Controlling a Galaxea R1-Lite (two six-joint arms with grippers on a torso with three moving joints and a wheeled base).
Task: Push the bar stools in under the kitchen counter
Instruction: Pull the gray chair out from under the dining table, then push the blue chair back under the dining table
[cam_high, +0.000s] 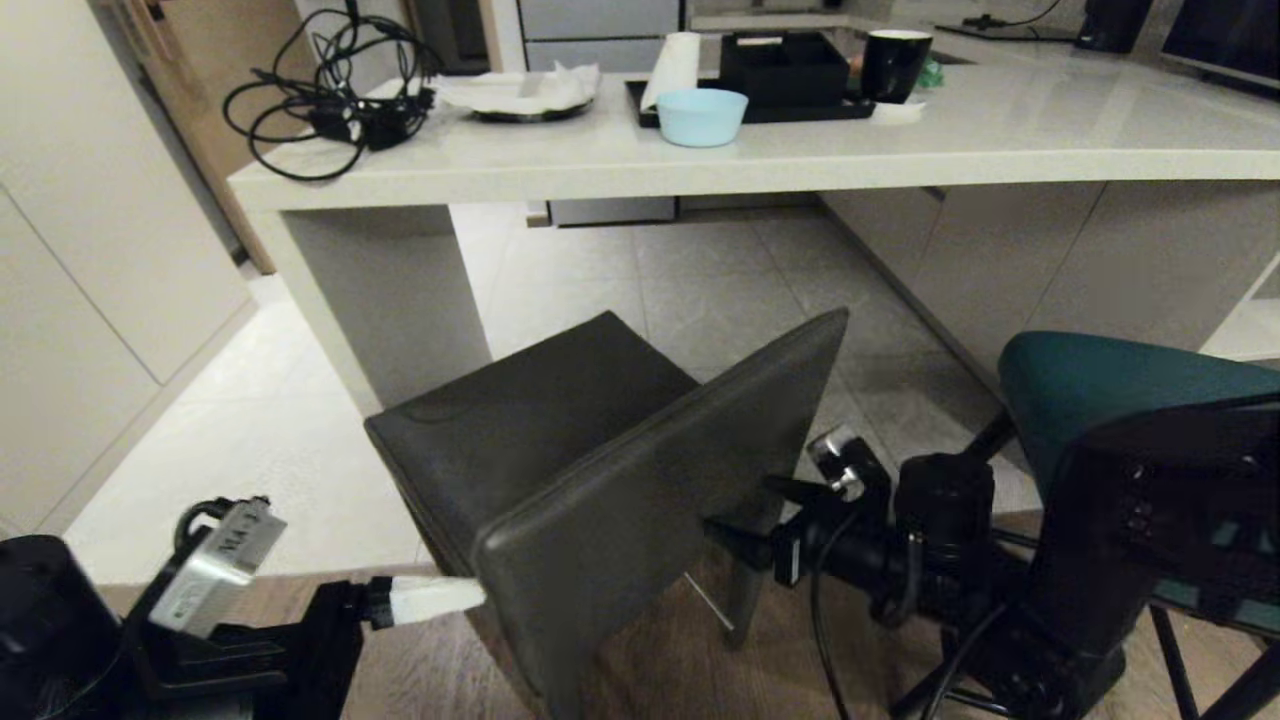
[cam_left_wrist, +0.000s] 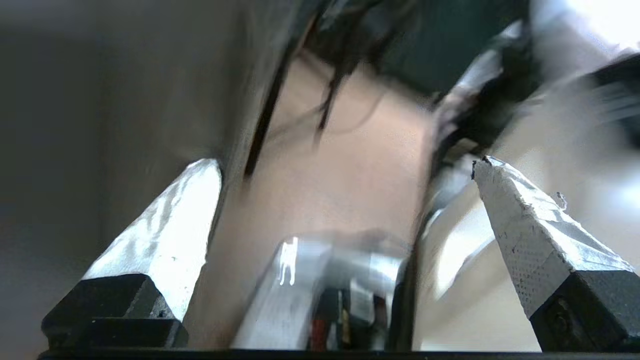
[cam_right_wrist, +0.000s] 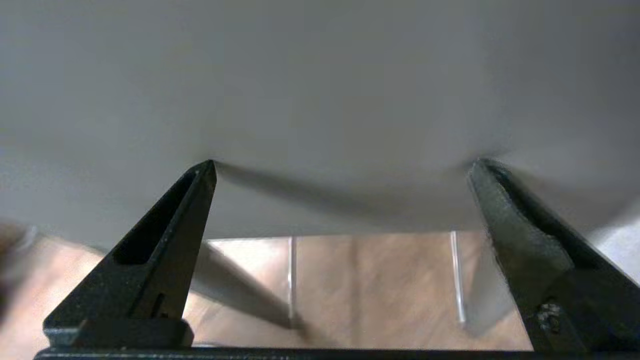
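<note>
We face the kitchen counter (cam_high: 760, 160), a long off-white slab running across the far side of the head view, with a pale grey side panel (cam_high: 385, 300) supporting its left end and grey cabinet fronts (cam_high: 1080, 250) under its right part. Between these lies open tiled floor (cam_high: 690, 290), with nothing in it ahead of the stools. On the slab we see a tangle of black cable (cam_high: 330, 95), a plate with crumpled paper (cam_high: 525, 95), a black tray (cam_high: 760, 105) with a light blue bowl (cam_high: 701, 116) at its near edge, and a black mug (cam_high: 893, 62).

The grey-brown stool (cam_high: 560, 440) stands on the near side of the counter, not under it. Its seat points toward the gap beside the side panel; its flat, square backrest faces us, and the top edge of that backrest runs from near-left up to far-right. The teal stool (cam_high: 1100, 385) stands to the right, partly hidden by the right arm.

The left gripper (cam_high: 455, 594) is spread wide, one white-padded finger touching the backrest's left edge. The right gripper (cam_right_wrist: 340, 165) is likewise spread wide, both black fingertips set against the rear face of the backrest, holding nothing.
</note>
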